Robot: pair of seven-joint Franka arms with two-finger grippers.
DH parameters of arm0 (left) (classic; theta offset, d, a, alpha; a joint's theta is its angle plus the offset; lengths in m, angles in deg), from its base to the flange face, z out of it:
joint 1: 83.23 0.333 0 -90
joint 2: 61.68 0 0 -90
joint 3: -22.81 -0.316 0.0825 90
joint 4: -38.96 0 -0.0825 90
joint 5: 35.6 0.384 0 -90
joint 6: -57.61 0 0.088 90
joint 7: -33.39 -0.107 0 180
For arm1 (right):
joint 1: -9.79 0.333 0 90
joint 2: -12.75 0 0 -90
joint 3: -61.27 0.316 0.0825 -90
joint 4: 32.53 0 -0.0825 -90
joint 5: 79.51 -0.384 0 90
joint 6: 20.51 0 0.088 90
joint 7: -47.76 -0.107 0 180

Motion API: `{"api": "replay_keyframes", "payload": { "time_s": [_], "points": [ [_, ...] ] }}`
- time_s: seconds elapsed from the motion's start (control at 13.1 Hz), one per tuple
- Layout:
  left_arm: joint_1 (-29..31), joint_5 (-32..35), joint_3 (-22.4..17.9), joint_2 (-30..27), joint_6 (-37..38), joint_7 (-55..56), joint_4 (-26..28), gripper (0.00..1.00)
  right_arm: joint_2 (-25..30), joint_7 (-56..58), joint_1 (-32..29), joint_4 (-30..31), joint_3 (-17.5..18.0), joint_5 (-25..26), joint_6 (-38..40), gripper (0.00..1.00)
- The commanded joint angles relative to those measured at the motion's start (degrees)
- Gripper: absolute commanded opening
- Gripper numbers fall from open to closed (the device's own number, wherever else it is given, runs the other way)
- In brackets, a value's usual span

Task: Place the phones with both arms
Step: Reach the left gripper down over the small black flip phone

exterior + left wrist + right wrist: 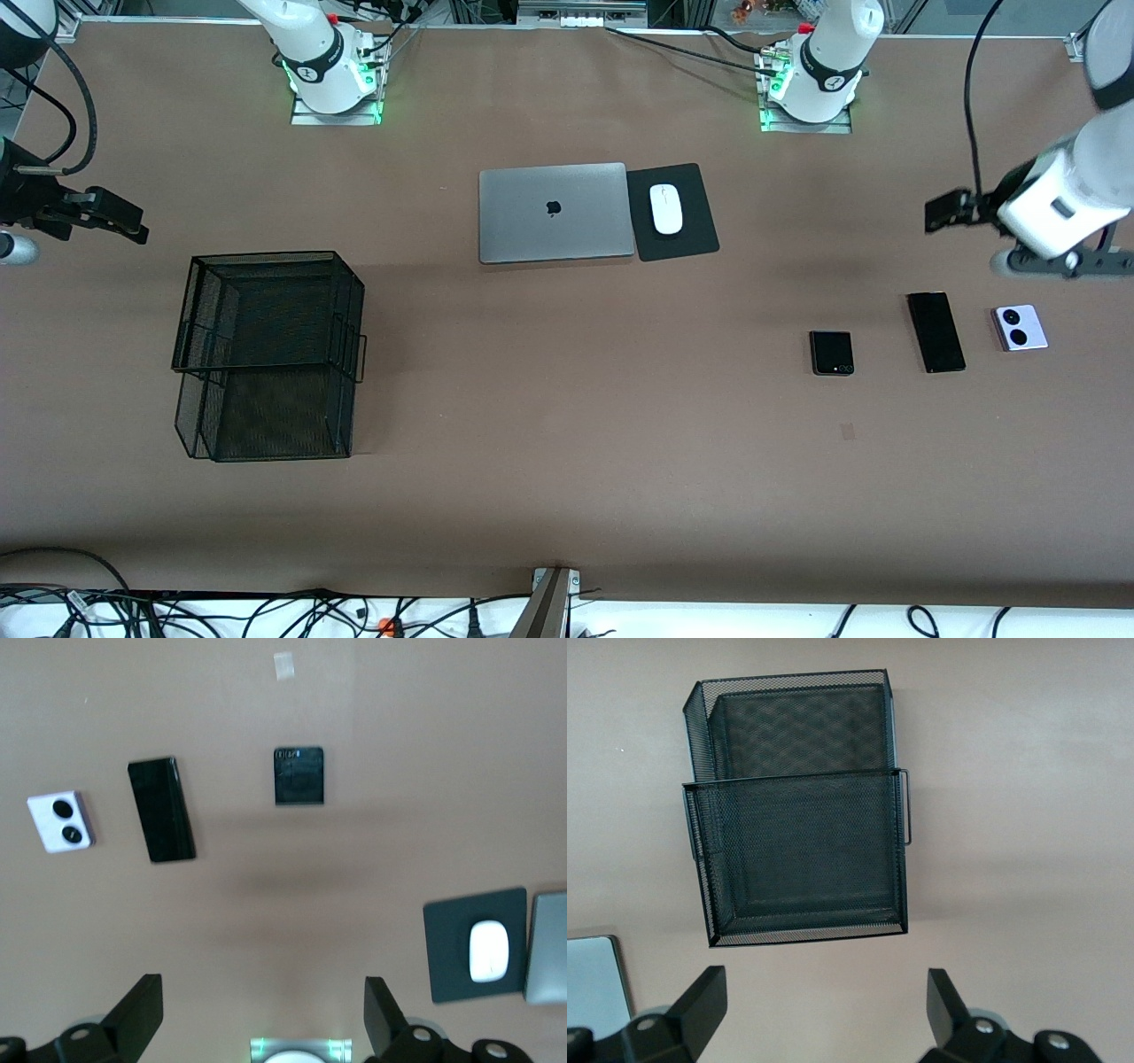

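Three phones lie in a row toward the left arm's end of the table: a small black folded one, a long slim black slab, and a lilac-white one with two round lenses. My left gripper hangs open and empty above bare table beside the row. My right gripper hangs open and empty high at the right arm's end of the table, beside the mesh basket.
A black wire-mesh two-tier basket stands toward the right arm's end. A closed grey laptop lies mid-table near the bases, beside a white mouse on a black pad. Cables run along the table's near edge.
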Motion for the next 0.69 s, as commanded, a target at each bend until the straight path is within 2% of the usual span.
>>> {"api": "replay_keyframes", "payload": {
  "time_s": [0.0, 0.31, 0.61],
  "points": [
    [0.1, -0.6, -0.2, 4.9, -6.6, -1.7, -0.4, 1.00, 0.8, -0.4, -0.4, 0.4, -1.0, 0.4, 0.6, 1.00],
    [0.1, -0.6, -0.2, 13.6, -14.2, -1.7, 0.5, 1.00, 0.6, -0.4, -0.4, 0.4, -1.4, 0.2, 0.6, 1.00],
    [0.2, -0.6, -0.3, 19.2, -25.2, -2.2, 5.2, 1.00, 0.5, -0.4, -0.4, 0.4, -1.4, 0.1, 0.7, 1.00]
  ]
}}
